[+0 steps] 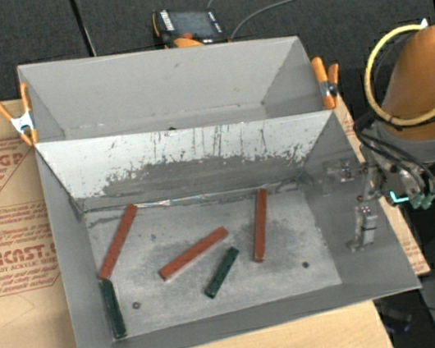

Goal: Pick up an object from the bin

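Observation:
My gripper (365,223) hangs over the bin's right sloping wall, apart from every loose thing, with nothing seen in it. Nearest to it, well to its left on the bin floor, an orange-red bar (260,225) lies almost upright in the view. Further left a short dark green bar (221,272) lies slanted, close beside a second orange-red bar (193,253) that slants the same way.
A third orange-red bar (118,241) leans along the left of the bin floor, and another dark green bar (112,307) lies in the front left corner. The arm, with its orange cover and cables, stands outside the bin's right rim.

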`<state>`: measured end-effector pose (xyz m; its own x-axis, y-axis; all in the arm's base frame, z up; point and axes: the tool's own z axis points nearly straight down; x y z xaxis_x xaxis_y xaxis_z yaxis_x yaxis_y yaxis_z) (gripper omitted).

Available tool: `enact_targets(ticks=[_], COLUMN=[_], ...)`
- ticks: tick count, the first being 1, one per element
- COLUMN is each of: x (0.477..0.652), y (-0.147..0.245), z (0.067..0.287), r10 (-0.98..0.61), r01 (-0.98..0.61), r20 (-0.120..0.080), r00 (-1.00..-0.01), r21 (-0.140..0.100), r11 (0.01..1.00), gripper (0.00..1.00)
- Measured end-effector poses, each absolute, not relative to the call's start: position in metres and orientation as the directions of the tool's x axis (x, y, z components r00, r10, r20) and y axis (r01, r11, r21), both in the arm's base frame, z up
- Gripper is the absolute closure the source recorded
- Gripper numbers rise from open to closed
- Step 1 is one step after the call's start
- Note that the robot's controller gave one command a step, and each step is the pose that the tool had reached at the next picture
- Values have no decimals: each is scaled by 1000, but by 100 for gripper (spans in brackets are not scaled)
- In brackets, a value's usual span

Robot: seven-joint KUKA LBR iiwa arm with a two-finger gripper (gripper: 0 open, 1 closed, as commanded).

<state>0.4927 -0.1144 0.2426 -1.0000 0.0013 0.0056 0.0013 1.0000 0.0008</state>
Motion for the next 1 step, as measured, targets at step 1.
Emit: enact_targets(ticks=[1], x=[535], y=[-45], z=[112], r10=[-297], r01=[-297], r20=[3], r00=[-955], r21=[3], r11=[955], gripper=[0])
